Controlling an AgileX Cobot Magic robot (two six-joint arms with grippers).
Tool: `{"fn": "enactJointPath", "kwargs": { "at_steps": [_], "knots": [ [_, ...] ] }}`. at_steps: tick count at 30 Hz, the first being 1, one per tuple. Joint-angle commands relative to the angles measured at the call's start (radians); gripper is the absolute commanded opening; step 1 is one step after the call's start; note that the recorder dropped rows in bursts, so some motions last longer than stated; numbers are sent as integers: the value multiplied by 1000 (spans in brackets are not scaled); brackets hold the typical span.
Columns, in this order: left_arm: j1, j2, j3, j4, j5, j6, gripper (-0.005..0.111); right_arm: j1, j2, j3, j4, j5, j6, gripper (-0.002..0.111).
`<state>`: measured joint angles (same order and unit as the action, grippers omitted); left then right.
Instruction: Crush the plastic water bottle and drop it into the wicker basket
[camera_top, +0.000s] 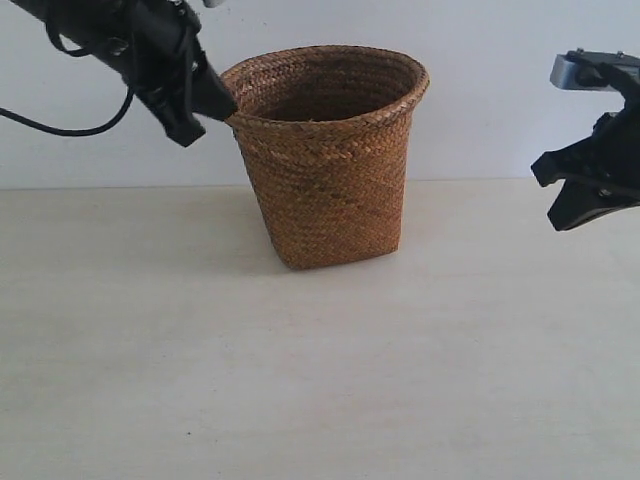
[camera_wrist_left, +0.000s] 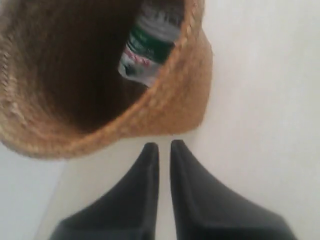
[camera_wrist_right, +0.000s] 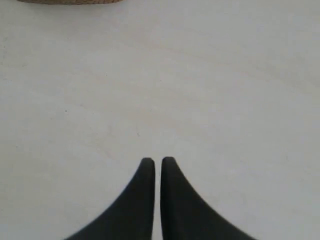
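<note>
The brown wicker basket (camera_top: 325, 155) stands upright at the back middle of the table. In the left wrist view the plastic water bottle (camera_wrist_left: 150, 47) lies inside the basket (camera_wrist_left: 165, 107), leaning against its inner wall, label showing; the exterior view hides it. My left gripper (camera_top: 222, 105) hangs just outside the basket's left rim, shut and empty, as the left wrist view (camera_wrist_left: 164, 146) shows. My right gripper (camera_top: 552, 195) hovers at the far right, well clear of the basket, shut with nothing in it (camera_wrist_right: 157, 160).
The pale table (camera_top: 320, 360) stretches out in front of the basket, with a white wall behind. A black cable (camera_top: 60, 125) hangs from the left arm. A sliver of the basket (camera_wrist_right: 70, 1) shows at the edge of the right wrist view.
</note>
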<state>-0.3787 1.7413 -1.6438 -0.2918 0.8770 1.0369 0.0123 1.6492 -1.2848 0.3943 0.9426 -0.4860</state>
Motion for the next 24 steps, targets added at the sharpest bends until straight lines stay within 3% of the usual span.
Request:
{"fn": "enactJointPath", "kwargs": {
  "at_steps": [1,7,11,15,24],
  "knots": [
    [14,-41,-6,172,141,-248,5,-2,-34,4,-140,-12,84,0],
    [21,-60,-6,311,321,-465,4,-2,-118,4,-400,28,274,0],
    [23,-77,6,366,344,-601,4,-2,-180,17,-403,28,279,0],
    [23,-148,100,362,344,-660,4,-2,-271,102,-407,-64,279,0],
    [23,-399,406,360,74,-735,4,-2,-491,275,-404,-260,295,0]
  ]
}}
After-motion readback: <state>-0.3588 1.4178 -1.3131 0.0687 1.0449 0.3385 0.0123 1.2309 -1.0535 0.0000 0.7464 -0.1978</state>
